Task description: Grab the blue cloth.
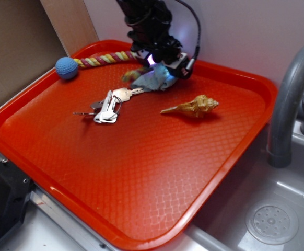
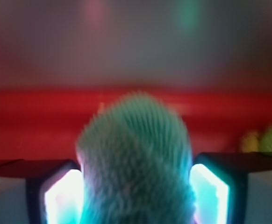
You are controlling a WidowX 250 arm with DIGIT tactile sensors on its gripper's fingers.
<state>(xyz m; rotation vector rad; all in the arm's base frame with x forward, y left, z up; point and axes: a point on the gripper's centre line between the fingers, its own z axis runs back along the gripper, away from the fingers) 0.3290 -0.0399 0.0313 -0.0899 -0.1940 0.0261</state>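
Gripper (image 1: 160,67) fingers (image 2: 63,198) are being pressed against blue cloth (image 2: 136,163) near tray (image 1: 141,198) far rim; front area is lying open.

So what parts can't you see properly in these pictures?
- Exterior view: the gripper covers the top of the blue cloth; its fingertips are hidden.
- Exterior view: the rope runs behind the arm, its middle hidden.
- Wrist view: the cloth fills the middle, blurred; the tray behind is only a red smear.
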